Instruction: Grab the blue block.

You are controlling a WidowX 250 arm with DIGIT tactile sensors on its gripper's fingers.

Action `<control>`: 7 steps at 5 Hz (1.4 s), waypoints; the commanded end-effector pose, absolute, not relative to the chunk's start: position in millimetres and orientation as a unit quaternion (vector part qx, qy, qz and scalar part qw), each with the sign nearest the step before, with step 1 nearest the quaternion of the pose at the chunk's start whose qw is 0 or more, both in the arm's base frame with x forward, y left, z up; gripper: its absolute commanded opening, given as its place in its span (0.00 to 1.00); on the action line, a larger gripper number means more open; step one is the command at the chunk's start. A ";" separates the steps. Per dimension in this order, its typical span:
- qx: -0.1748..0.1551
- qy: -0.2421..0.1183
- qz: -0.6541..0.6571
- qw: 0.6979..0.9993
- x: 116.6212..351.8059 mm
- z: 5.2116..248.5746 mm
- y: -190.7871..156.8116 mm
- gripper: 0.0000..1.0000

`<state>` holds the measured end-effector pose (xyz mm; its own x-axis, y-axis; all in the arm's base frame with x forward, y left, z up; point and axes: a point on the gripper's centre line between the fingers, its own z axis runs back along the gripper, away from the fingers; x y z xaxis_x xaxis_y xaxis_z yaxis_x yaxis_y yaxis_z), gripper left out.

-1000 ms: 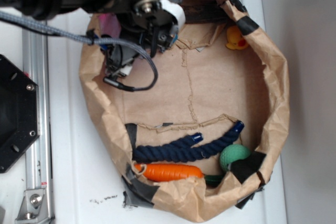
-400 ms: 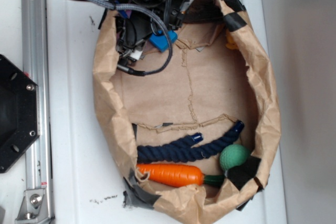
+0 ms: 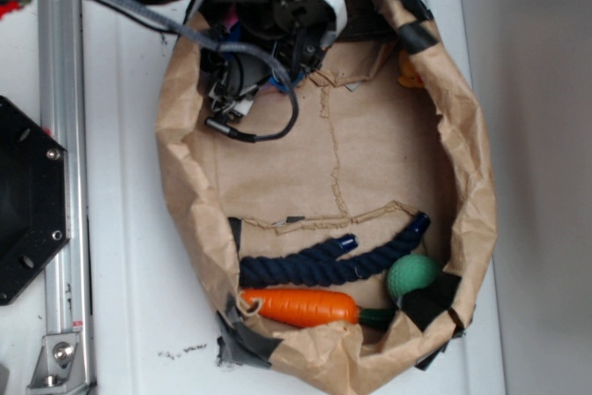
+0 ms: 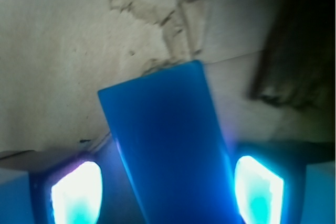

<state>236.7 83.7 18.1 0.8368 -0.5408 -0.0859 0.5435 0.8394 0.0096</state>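
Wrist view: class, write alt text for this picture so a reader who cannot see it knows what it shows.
A bright blue block fills the middle of the picture, tilted, running from the bottom edge up between the two glowing fingers of the gripper. Behind it lies creased brown paper. The fingers are open and do not press on the block.

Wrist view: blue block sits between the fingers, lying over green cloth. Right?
Not quite. The blue block does sit between the gripper fingers, but the wrist view shows it over brown paper, not green cloth.
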 end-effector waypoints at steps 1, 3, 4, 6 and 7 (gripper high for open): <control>0.024 0.034 -0.308 0.950 242.4 3.1 67.5 1.00; 0.037 0.015 -0.300 0.953 238.6 5.7 66.6 0.00; 0.042 -0.026 -0.281 0.959 239.1 39.3 47.8 0.00; -0.022 -0.072 -0.115 0.991 282.8 143.8 -17.2 0.00; -0.024 -0.045 -0.024 0.998 280.5 161.0 -5.4 0.00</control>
<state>268.2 -7.8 140.4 0.9983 -0.0574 0.0126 0.0580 0.9970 -0.0510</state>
